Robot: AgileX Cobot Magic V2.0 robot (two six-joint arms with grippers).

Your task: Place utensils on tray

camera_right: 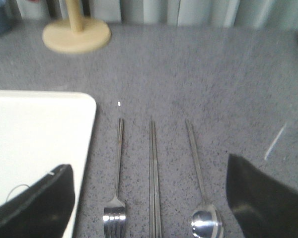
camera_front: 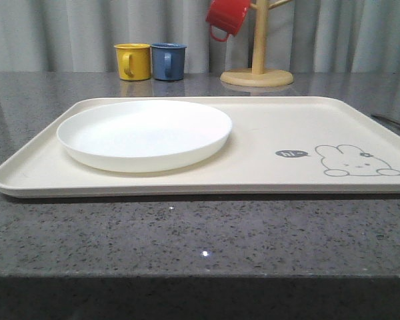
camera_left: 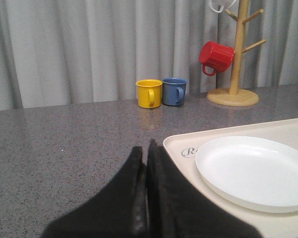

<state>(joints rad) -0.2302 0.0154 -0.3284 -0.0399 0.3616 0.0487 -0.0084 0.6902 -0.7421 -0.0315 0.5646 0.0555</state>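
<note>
Three silver utensils lie side by side on the grey counter just beside the tray's edge: a fork (camera_right: 116, 171), a pair of chopsticks (camera_right: 154, 173) and a spoon (camera_right: 202, 198). My right gripper (camera_right: 149, 166) hovers above them, open, its dark fingers spread either side of the row with the chopsticks in the middle. Nothing is held. The cream tray (camera_front: 287, 127) with its rabbit drawing (camera_front: 357, 161) carries a white plate (camera_front: 145, 133) on its left half. My left gripper (camera_left: 146, 153) is shut and empty, low over the counter by the tray's (camera_left: 181, 144) corner.
A yellow mug (camera_front: 133, 61) and a blue mug (camera_front: 168, 61) stand at the back of the counter. A wooden mug tree (camera_front: 257, 73) with a red mug (camera_front: 227, 17) stands behind the tray. The tray's right half is bare.
</note>
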